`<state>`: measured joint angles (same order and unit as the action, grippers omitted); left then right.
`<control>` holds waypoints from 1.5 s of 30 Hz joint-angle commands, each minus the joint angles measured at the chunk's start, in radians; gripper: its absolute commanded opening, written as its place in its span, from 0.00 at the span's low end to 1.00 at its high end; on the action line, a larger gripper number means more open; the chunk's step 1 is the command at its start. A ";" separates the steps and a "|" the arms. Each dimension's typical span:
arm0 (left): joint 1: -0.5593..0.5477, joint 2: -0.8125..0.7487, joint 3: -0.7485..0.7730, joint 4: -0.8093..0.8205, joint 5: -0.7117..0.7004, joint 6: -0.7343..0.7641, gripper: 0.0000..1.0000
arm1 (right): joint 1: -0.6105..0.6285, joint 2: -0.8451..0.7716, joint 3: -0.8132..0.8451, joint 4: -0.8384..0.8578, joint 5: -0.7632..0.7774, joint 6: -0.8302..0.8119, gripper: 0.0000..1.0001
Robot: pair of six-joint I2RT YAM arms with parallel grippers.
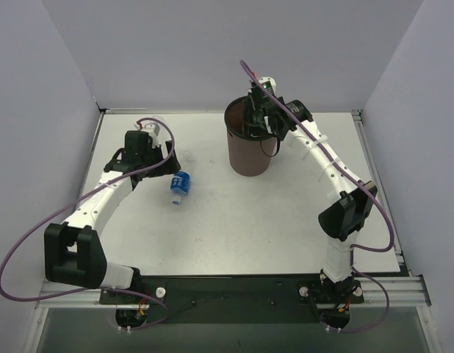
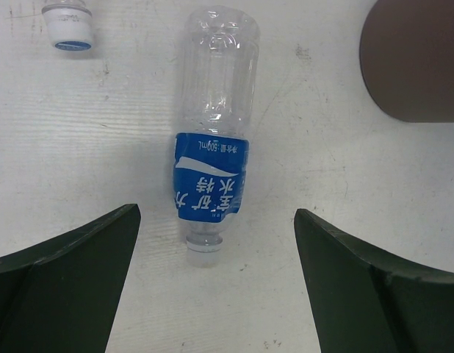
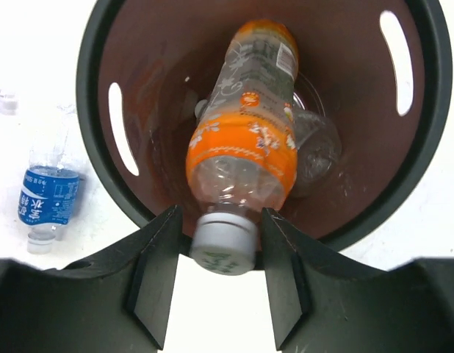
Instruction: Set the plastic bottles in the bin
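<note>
orange bottle (image 3: 242,147): cap up, in bin (image 3: 86,81) | blue-label bottle (image 2: 212,147): lying on table (image 2: 80,147)

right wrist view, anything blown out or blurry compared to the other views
Right wrist: table blown out to white around the bin, orange bottle sharp. Left wrist: blue-label bottle crisp, table texture visible. Top external: even light, soft shadows.

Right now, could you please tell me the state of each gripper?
Left gripper: open, holding nothing.
Right gripper: fingers either side of the orange bottle's cap; whether it grips cannot be told.
</note>
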<state>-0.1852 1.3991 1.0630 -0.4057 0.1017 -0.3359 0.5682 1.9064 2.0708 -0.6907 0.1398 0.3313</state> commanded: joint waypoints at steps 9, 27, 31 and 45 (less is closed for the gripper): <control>-0.013 0.003 0.049 0.007 -0.031 0.012 0.97 | -0.013 -0.056 0.153 -0.170 0.049 0.057 0.06; -0.034 0.014 0.035 -0.001 -0.046 0.015 0.97 | -0.271 0.153 0.298 -0.213 -0.588 0.331 0.05; -0.036 0.063 0.040 0.019 -0.068 0.038 0.97 | -0.252 0.157 0.305 -0.213 -0.557 0.313 0.89; -0.037 0.247 0.112 0.028 -0.088 0.054 0.91 | -0.226 -0.280 0.032 -0.138 -0.289 0.046 0.90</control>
<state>-0.2165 1.6054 1.1210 -0.4068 0.0219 -0.2939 0.3225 1.7393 2.1609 -0.8604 -0.2211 0.4694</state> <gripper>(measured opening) 0.932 0.907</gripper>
